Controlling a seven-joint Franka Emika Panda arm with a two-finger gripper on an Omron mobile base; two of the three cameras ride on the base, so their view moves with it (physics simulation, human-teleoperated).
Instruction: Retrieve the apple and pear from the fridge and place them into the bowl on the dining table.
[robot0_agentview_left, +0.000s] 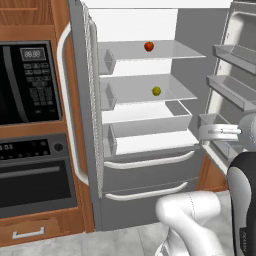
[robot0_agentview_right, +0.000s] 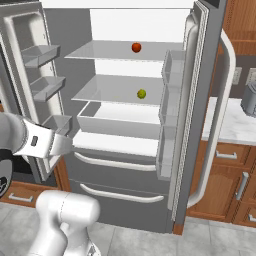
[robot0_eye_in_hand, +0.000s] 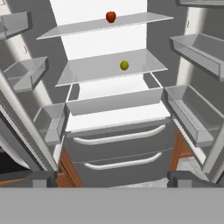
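The fridge (robot0_agentview_left: 150, 175) (robot0_agentview_right: 120, 180) (robot0_eye_in_hand: 118, 148) stands with both doors swung wide. On its top glass shelf rests the red apple (robot0_agentview_left: 148, 46) (robot0_agentview_right: 136, 47) (robot0_eye_in_hand: 110, 16). One shelf lower lies the yellow-green pear (robot0_agentview_left: 156, 91) (robot0_agentview_right: 141, 93) (robot0_eye_in_hand: 124, 65). My gripper (robot0_agentview_left: 204, 132) (robot0_agentview_right: 69, 145) (robot0_eye_in_hand: 114, 179) hovers in front of the fridge at about the height of the white crisper bin, well short of both fruits. It is open, with nothing between its fingers. The bowl and the dining table are out of view.
Door bins (robot0_agentview_left: 235, 55) (robot0_agentview_right: 42, 55) jut from the open doors on either side of the hand. A black microwave (robot0_agentview_left: 27, 82) and oven (robot0_agentview_left: 30, 180) sit in wooden cabinetry left of the fridge. A white counter (robot0_agentview_right: 230, 125) on wooden cabinets lies to the right.
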